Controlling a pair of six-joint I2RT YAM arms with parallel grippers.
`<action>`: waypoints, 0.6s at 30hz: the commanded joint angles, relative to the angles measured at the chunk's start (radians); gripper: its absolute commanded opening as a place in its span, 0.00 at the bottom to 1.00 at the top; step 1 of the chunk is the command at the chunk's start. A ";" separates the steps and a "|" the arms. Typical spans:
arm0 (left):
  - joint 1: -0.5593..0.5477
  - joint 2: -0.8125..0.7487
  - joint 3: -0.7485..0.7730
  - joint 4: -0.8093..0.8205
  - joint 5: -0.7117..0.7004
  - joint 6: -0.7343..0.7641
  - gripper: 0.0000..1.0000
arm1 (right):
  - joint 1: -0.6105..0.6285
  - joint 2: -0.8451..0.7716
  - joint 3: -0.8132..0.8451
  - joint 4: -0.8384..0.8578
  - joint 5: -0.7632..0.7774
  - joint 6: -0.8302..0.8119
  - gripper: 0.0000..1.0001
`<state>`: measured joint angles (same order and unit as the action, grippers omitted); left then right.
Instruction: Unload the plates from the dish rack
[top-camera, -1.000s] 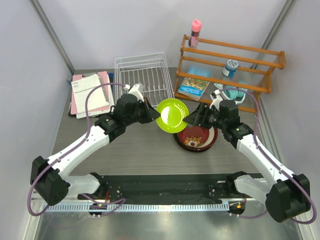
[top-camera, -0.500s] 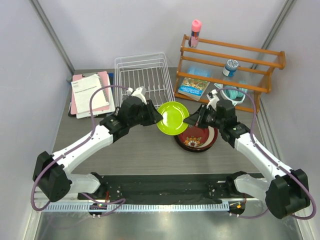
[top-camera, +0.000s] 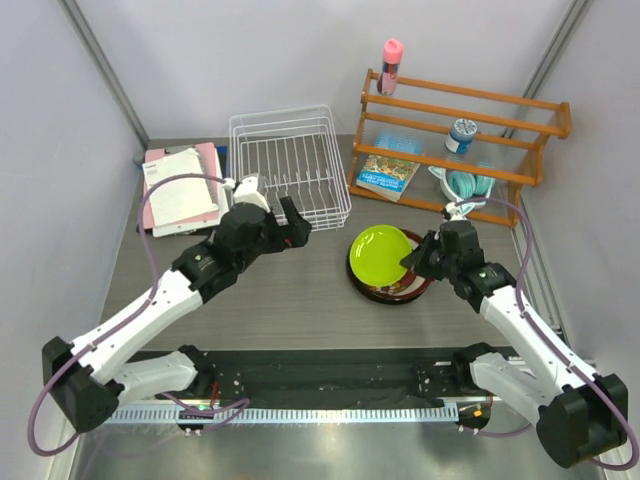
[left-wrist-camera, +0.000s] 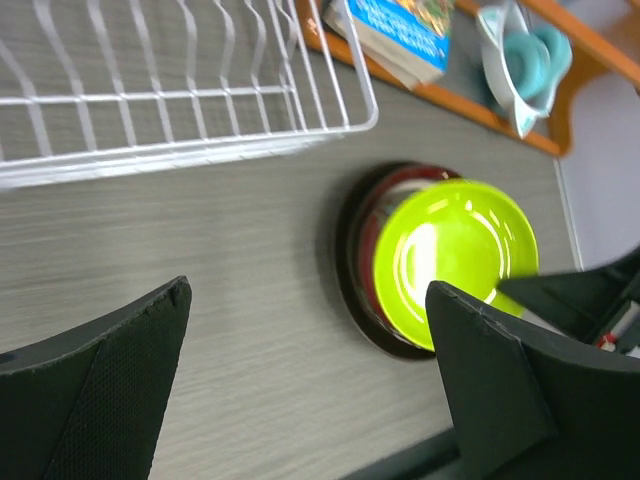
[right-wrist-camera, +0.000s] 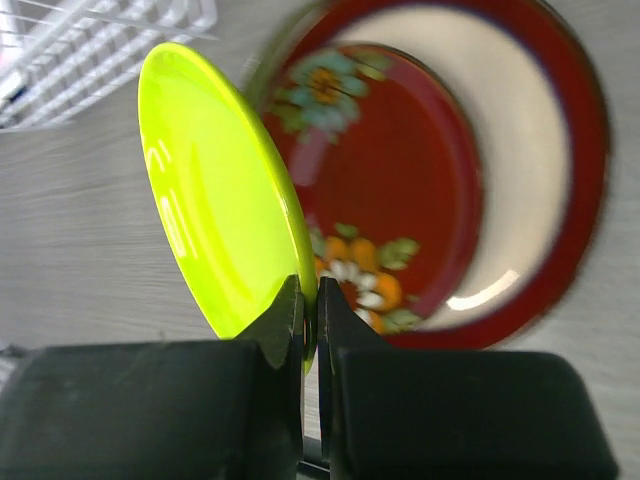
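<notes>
My right gripper (top-camera: 408, 263) (right-wrist-camera: 310, 300) is shut on the rim of the small lime green plate (top-camera: 382, 250) (right-wrist-camera: 220, 200) (left-wrist-camera: 455, 255). It holds the plate tilted just over a stack. In that stack a red floral plate (right-wrist-camera: 390, 180) lies on a larger cream plate with a dark red rim (right-wrist-camera: 530, 170) (top-camera: 398, 293). Standing open and holding nothing, my left gripper (top-camera: 287, 226) (left-wrist-camera: 308, 300) is left of the stack and near the front corner of the white wire dish rack (top-camera: 290, 165) (left-wrist-camera: 150, 90). No plates show in the rack.
An orange-brown wooden shelf rack (top-camera: 460, 125) stands at the back right with a book (top-camera: 388, 172), teal cups (top-camera: 465, 185), a jar (top-camera: 461, 133) and a pink bottle (top-camera: 391, 60). Papers on a pink board (top-camera: 180, 188) lie at the left. A black rail (top-camera: 330, 375) runs along the near edge.
The left gripper opened, let go of the green plate and drew back to the left. The right gripper shut on the plate's rim and carried it right and down over the stack.
</notes>
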<state>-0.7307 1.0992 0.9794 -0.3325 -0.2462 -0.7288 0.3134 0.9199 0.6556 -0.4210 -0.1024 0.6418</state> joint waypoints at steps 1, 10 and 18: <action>0.001 -0.105 -0.039 -0.063 -0.200 0.026 1.00 | -0.031 -0.015 -0.017 -0.050 0.098 -0.001 0.01; 0.001 -0.232 -0.113 -0.109 -0.341 0.028 0.99 | -0.092 0.080 -0.033 -0.024 0.075 -0.036 0.01; 0.001 -0.223 -0.116 -0.122 -0.349 0.031 0.99 | -0.102 0.148 -0.019 0.002 0.032 -0.050 0.27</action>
<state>-0.7311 0.8700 0.8612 -0.4488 -0.5541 -0.7124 0.2180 1.0496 0.6201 -0.4294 -0.0750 0.6266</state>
